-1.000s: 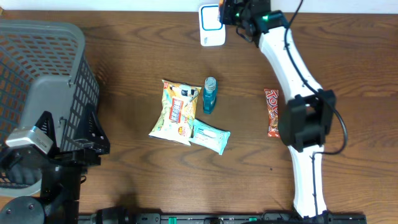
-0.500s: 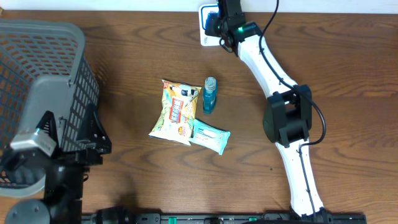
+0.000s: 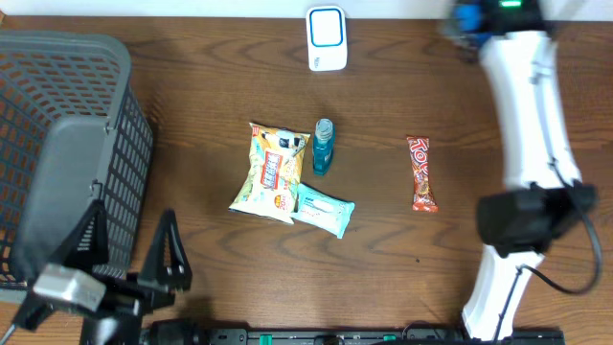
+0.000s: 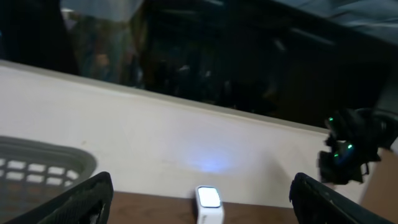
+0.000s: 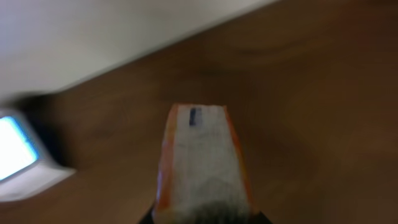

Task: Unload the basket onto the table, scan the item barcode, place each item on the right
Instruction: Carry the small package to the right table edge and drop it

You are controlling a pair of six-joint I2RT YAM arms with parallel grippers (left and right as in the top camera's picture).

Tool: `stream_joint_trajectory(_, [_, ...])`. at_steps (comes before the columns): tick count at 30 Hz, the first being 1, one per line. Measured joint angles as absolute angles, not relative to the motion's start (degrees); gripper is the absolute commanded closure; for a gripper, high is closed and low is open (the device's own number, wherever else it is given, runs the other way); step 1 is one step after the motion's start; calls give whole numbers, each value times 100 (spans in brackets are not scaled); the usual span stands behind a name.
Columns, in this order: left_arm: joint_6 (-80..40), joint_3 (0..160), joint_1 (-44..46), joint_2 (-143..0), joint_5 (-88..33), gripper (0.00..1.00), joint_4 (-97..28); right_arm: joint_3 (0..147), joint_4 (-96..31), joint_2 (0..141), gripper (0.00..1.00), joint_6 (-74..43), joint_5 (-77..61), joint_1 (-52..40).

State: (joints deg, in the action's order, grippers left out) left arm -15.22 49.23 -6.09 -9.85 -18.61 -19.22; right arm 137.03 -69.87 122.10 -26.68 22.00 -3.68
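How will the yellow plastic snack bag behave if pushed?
The yellow plastic snack bag looks puffy, crinkled: probably light and floppy. Glossy film may slip in jaws. It lies against the pale-blue packet; a push likely shifts both.

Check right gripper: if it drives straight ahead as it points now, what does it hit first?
Its held packet leads: likely bare tabletop, then wall; depth unclear. Scanner sits left of that line.

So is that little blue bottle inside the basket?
No, the blue bottle is out on the table beside the yellow snack bag, well clear of the grey basket.
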Motion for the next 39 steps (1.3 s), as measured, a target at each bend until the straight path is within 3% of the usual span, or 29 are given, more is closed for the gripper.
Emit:
stream_joint_trajectory(5, [-1520,4727,-309,-598,-1918,9,-1925,13694,-7931,12149,99,-2674,2547,768])
stream_joint_trajectory(11, [-1516,4423,-180,-73,-1570,9,-2209,13089,-8106,12311,99,-2440,2552,1855])
stream_joint_trajectory(23, [-1514,4346,-176,-47,-513,9,-2224,11284,-7116,12328,96,-2204,2709,3594])
stream_joint_trajectory(25, [-1514,4346,-176,-47,-344,9,-2228,11065,-6840,12328,87,-2191,2722,3850])
stream_joint_trajectory(32, [-1518,4318,-176,-47,-43,9,-2432,10506,-5900,12331,41,-2064,2766,4379])
stream_joint_trajectory(35, [-1518,4121,-176,-47,16,9,-2429,10484,-5704,12331,2,-2038,2620,4462])
stream_joint_trajectory(39, [-1516,3599,-176,-49,36,9,-2187,10514,-5776,12333,1,-2032,2228,4497])
